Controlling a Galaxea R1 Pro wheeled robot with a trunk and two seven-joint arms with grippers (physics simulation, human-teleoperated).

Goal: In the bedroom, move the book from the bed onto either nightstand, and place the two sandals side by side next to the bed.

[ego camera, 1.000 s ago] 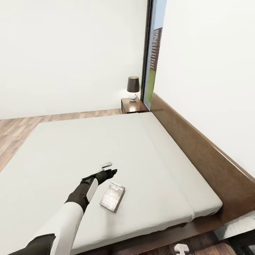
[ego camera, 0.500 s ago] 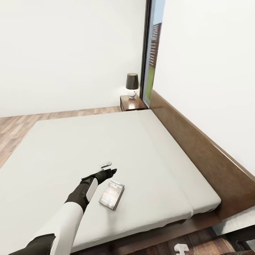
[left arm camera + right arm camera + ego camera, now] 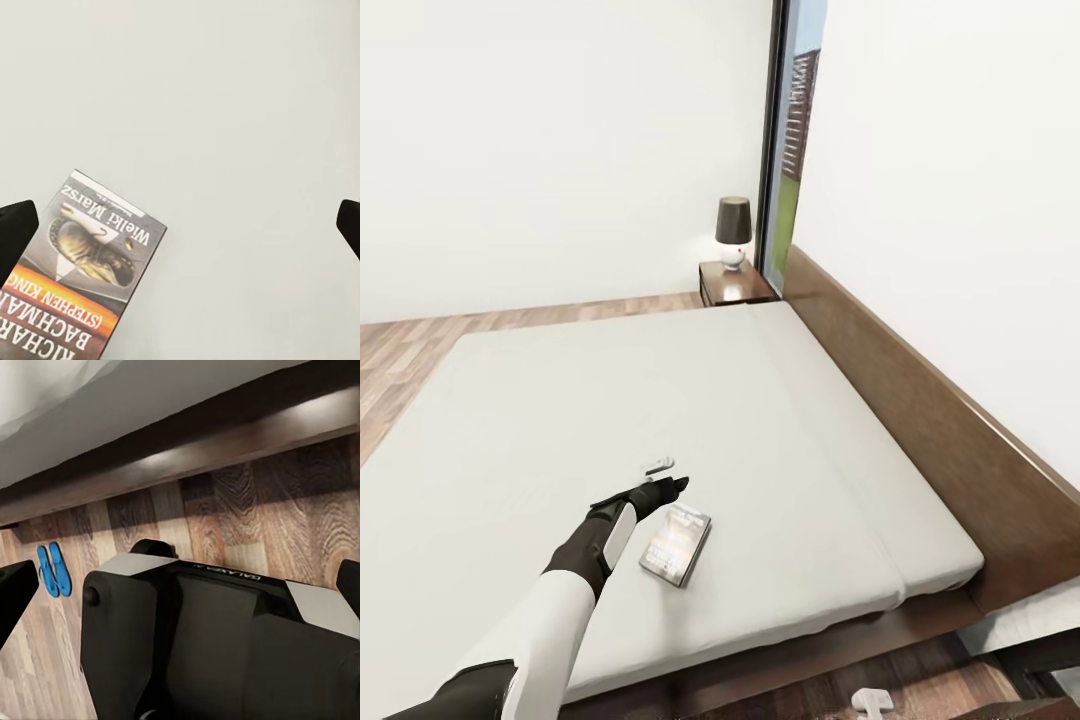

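Left gripper (image 3: 672, 478) over the bed (image 3: 540, 420), beside the book (image 3: 676, 544).
Its fingers (image 3: 16, 229) are spread wide, holding nothing; the paperback lies flat on the mattress.

The scene is evenly and brightly lit, with no blur. A glossy highlight is seen on the bed frame (image 3: 225, 442), and soft shade beneath it.

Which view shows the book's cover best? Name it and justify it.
The left wrist view: the book lies close, its lettering readable, between the open left gripper's fingertips. In the head view it is a small dark rectangle on the bed.
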